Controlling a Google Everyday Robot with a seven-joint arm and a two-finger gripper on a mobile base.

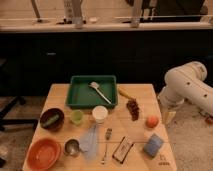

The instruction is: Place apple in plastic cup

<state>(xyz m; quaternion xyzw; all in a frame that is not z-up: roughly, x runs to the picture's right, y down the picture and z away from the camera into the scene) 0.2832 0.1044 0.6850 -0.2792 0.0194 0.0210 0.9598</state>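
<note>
The apple (pixel 152 121) is small, round and orange-red, and lies on the wooden table (pixel 135 131) near its right edge, below the dark grapes (pixel 133 109). The plastic cup (pixel 76 117) is short and light green. It stands upright at the left-middle, between the dark bowl (pixel 52 120) and the taller white cup (pixel 100 114). My white arm (pixel 187 86) reaches in from the right. My gripper (pixel 168 116) hangs at the table's right edge, just right of the apple and slightly above it. It holds nothing that I can see.
A green tray (pixel 75 95) with a brush (pixel 99 91) sits at the back, a banana (pixel 125 94) beside it. In front are an orange bowl (pixel 44 153), a metal cup (pixel 72 147), a blue cloth (pixel 91 140), a fork (pixel 106 145), a black packet (pixel 122 150) and a blue sponge (pixel 153 145).
</note>
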